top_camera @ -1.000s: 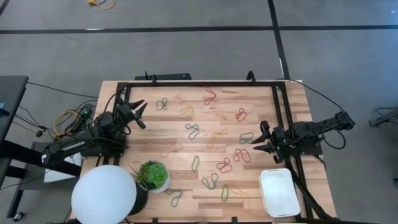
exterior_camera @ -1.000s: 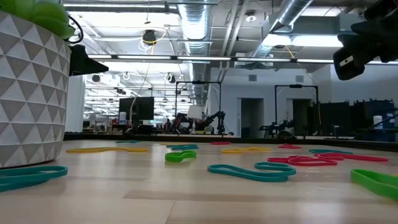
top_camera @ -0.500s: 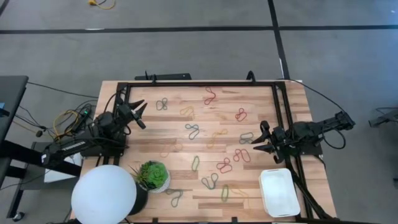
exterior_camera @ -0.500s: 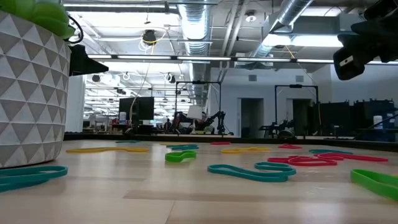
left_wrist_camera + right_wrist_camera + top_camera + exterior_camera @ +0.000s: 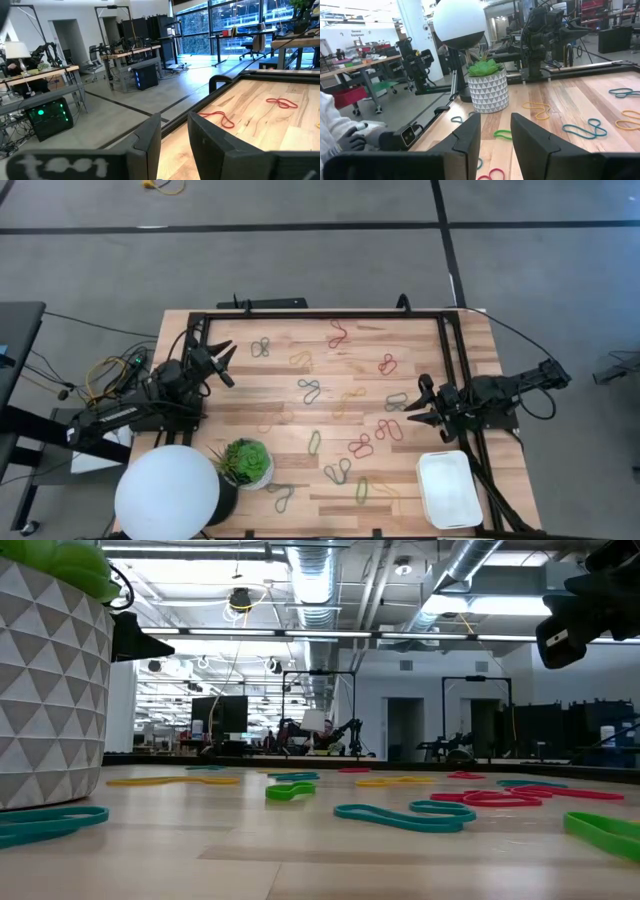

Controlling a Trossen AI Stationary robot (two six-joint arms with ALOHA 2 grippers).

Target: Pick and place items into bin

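Many thin rubber-band items lie flat and scattered on the wooden table: a red one (image 5: 337, 334) at the far side, a teal one (image 5: 310, 390) in the middle, a green one (image 5: 314, 442) and a red one (image 5: 361, 446) nearer. The white bin (image 5: 449, 488) sits at the near right corner with nothing in it. My left gripper (image 5: 224, 364) hovers over the table's left part, open, its fingers (image 5: 148, 142) apart with nothing between them. My right gripper (image 5: 418, 406) hovers at the right, just beyond the bin, open and holding nothing (image 5: 495, 137).
A potted green plant (image 5: 246, 462) and a large white ball lamp (image 5: 167, 493) stand at the near left corner. A black frame (image 5: 320, 314) runs around the work area. A person's gloved hand (image 5: 350, 137) shows beyond the table's edge in the right wrist view.
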